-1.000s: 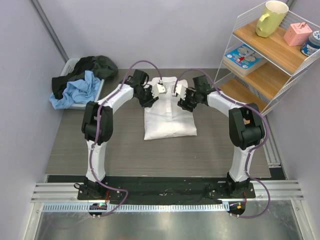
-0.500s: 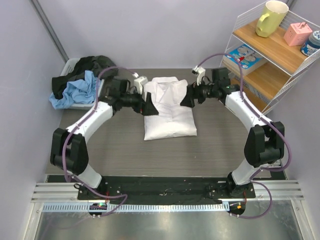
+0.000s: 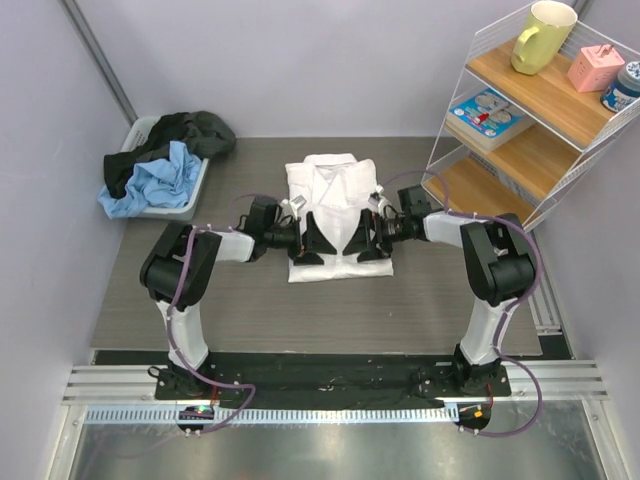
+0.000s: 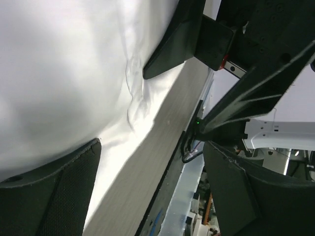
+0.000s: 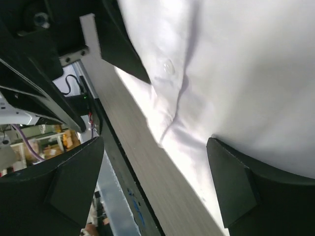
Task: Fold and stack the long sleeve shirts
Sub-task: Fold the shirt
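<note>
A white collared long sleeve shirt (image 3: 338,195) lies folded into a rectangle at the table's middle, collar at the far end. My left gripper (image 3: 313,240) lies low over its near left part, pointing right, jaws wide open. My right gripper (image 3: 367,240) lies low over its near right part, pointing left, jaws wide open. In the left wrist view the left gripper (image 4: 147,196) straddles the shirt's (image 4: 64,73) near edge, holding nothing. In the right wrist view the right gripper (image 5: 155,189) straddles the same edge of the shirt (image 5: 246,64), also empty.
A grey bin (image 3: 190,190) at the back left holds dark and blue clothes (image 3: 150,180). A wire and wood shelf (image 3: 520,140) stands at the right with a yellow mug (image 3: 543,35) and small items. Grey table (image 3: 250,310) runs in front of the shirt.
Both grippers have moved from the sides of the shirt's far half down to its near part and now face each other, low over the cloth. The shirt has not moved.
</note>
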You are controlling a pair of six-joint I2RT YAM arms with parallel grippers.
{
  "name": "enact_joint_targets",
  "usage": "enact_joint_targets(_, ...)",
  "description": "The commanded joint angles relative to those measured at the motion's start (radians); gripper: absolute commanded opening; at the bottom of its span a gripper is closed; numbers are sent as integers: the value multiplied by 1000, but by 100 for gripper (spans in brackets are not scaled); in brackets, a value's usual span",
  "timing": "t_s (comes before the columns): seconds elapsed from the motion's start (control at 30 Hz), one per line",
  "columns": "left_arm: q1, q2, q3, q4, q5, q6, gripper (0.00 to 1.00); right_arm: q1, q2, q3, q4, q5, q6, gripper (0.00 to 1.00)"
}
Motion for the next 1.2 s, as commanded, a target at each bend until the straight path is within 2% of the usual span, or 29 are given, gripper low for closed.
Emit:
enact_joint_targets(0.0,61,83,-43,51,10,-5,84,-32,106,-42,37,-8,-7,91)
enact_joint_targets(0.17,117,77,-78,-27,46,74,84,-71,135,-45,-29,-4,-50,92)
enact_joint_targets(0.27,123,6,-101,-126,90,179,84,-74,45,-36,-133,-17,-111,92)
enact_joint_targets(0.37,121,-123,-136,-145,130,215,84,-72,-62,-37,-204,-40,-130,93)
enact_joint_targets(0.47,91,-216,-136,-154,153,206,84,-43,-156,-53,-173,-46,-66,94)
enact_joint_targets(0.53,59,-242,-129,-150,144,190,84,-1,-181,-95,-47,-52,21,94)
enact_joint_targets(0.57,22,-238,-120,-138,136,180,84,15,-185,-111,4,-52,110,94)
enact_joint_targets(0.67,-13,-169,-107,-46,118,108,84,70,-144,-134,127,-48,186,95)
enact_joint_targets(0.7,-14,-143,-98,-21,116,64,84,75,-103,-137,149,-51,201,95)
enact_joint_targets(0.73,-14,-117,-94,19,115,54,84,76,-84,-148,205,-51,214,95)
enact_joint_targets(0.8,-7,-37,-81,27,104,65,84,69,-38,-151,213,-49,189,96)
enact_joint_targets(1.0,54,113,-99,-1,93,88,84,0,131,-181,203,-60,154,98)
enact_joint_targets(1.1,108,106,-135,-80,99,141,84,-17,123,-253,192,-69,171,98)
enact_joint_targets(1.17,143,84,-146,-133,121,204,84,-16,56,-289,227,-84,236,98)
